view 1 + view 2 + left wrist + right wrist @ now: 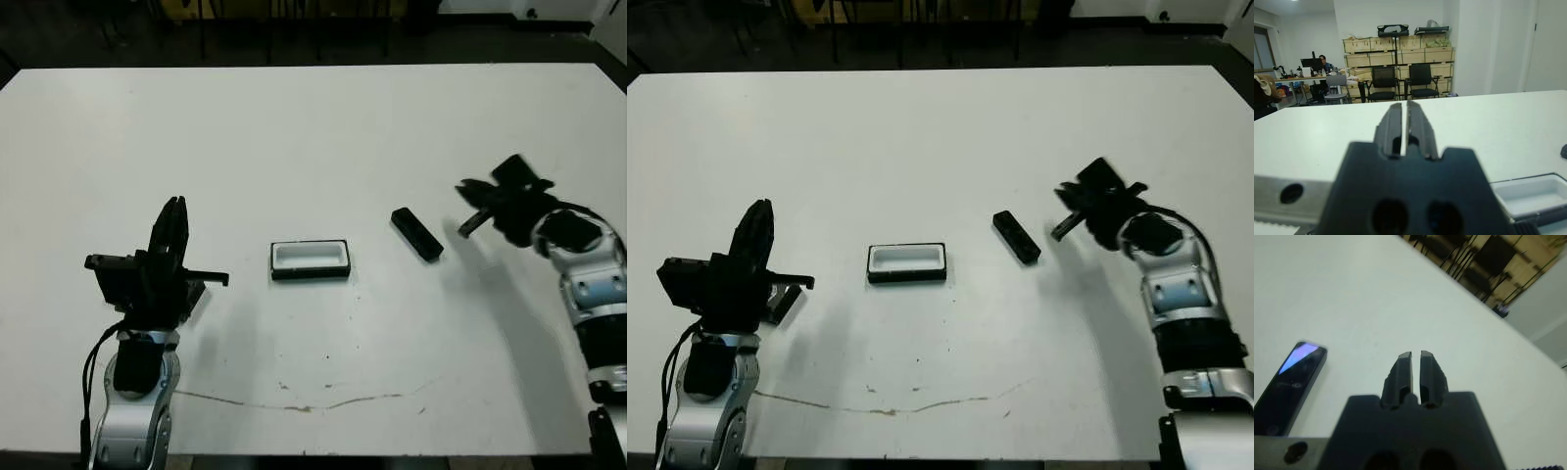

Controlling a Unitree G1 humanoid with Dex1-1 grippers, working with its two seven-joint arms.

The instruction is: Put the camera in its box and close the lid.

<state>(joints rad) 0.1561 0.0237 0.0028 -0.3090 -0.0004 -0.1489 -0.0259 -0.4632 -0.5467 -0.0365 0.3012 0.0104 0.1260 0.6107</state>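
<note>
Both grippers stood with their fingers pressed together on nothing: the left gripper (174, 211) was raised near the table's front-left corner, its fingers pointing across the table, and the right gripper (473, 208) hovered at the right side, tilted toward the centre. Nearest the robot, the white table (313, 127) carried a faint brownish streak (294, 403) along its front edge. Farther in, the box (311, 259) lay open near the middle of the table, its white lining facing up and nothing visible inside it; the left wrist view showed one corner of the same tray just beside the left gripper's body. To the right of the box and apart from it, the camera (417, 234) lay flat and at an angle on the bare table, just beside the right gripper but not touching it. The lid was not identifiable in any view. By this layout, the task stood at its first step, the approach to the camera, with nothing yet grasped. The next move would call for the right gripper to part its fingers, come down across the narrow width of the camera, and line up with its slanted long axis before clamping. Beyond the table's far edge stood chairs (1403, 81) and stacked shelving.
</note>
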